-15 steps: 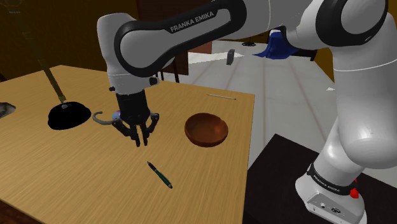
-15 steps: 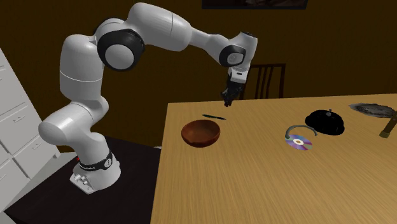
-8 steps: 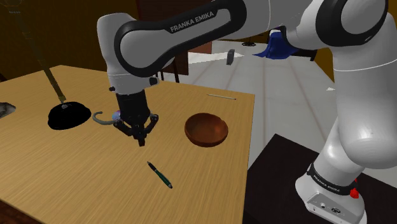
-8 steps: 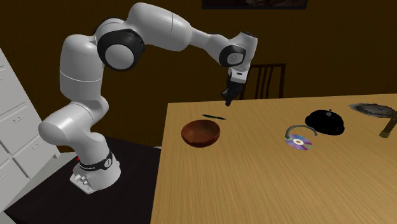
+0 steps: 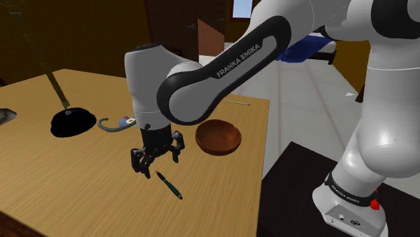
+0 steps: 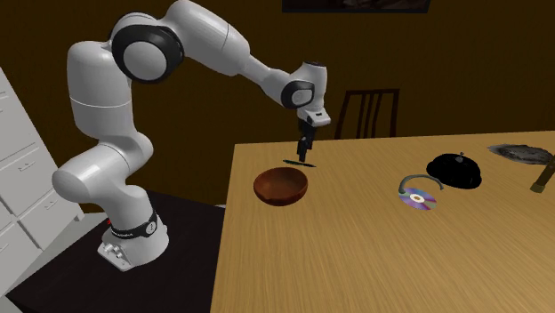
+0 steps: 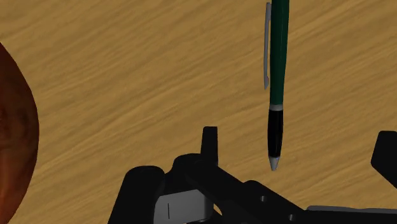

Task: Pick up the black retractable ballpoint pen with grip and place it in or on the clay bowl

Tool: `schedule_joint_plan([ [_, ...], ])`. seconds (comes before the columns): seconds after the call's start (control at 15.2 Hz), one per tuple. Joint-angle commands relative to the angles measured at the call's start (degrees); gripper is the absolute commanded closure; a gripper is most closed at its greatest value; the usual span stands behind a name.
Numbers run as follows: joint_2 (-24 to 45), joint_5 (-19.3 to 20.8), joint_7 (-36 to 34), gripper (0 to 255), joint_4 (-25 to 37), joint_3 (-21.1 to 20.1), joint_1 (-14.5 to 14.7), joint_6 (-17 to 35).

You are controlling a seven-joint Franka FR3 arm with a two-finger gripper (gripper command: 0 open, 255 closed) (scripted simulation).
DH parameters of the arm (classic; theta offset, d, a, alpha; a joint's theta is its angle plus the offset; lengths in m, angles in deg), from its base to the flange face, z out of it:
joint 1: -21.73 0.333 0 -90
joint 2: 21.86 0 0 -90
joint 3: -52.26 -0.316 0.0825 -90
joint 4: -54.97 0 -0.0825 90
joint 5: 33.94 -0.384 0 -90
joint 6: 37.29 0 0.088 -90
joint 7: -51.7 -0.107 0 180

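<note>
A pen (image 5: 169, 184) with a dark green barrel, black grip and silver tip lies flat on the wooden table (image 5: 81, 188), near its front edge in the shoulder view. My gripper (image 5: 158, 156) hangs open just above the pen's end, low over the table. In the wrist view the pen (image 7: 276, 76) points its tip into the gap between my fingers (image 7: 209, 140), which do not touch it; the gripper (image 7: 297, 149) holds nothing. The reddish-brown bowl (image 5: 218, 137) stands empty to the shoulder view's right of the gripper, and in the second exterior view this bowl (image 6: 281, 185) sits just before the gripper (image 6: 304, 153).
A black dome-shaped object (image 5: 73, 121) and a disc with a grey hook (image 5: 121, 122) lie to the shoulder view's left of the gripper. A thin pale stick (image 5: 234, 102) lies near the table's far edge. A chair (image 6: 369, 111) stands behind the table.
The arm has swung down and towards the pen, away from the disc. The fingers, shut half a second ago, now stand open over the pen's tip.
</note>
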Motion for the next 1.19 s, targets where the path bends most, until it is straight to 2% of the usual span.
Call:
schedule_joint_plan([
  [0.0, 0.3, 1.2, 1.8, 0, -2.0, -0.2, 0.1, 2.8],
  [0.4, 3.0, 3.4, 0.3, 0, -3.2, 0.9, 1.3, 6.2],
  [0.86, 3.0, 3.4, 0.3, 0, -3.1, 0.9, 1.3, 6.2],
  [0.92, 3.0, 3.4, 0.3, 255, -3.1, 0.9, 1.3, 6.2],
  [1.12, 3.1, 3.5, 0.4, 255, -3.2, 0.9, 1.2, 6.2],
])
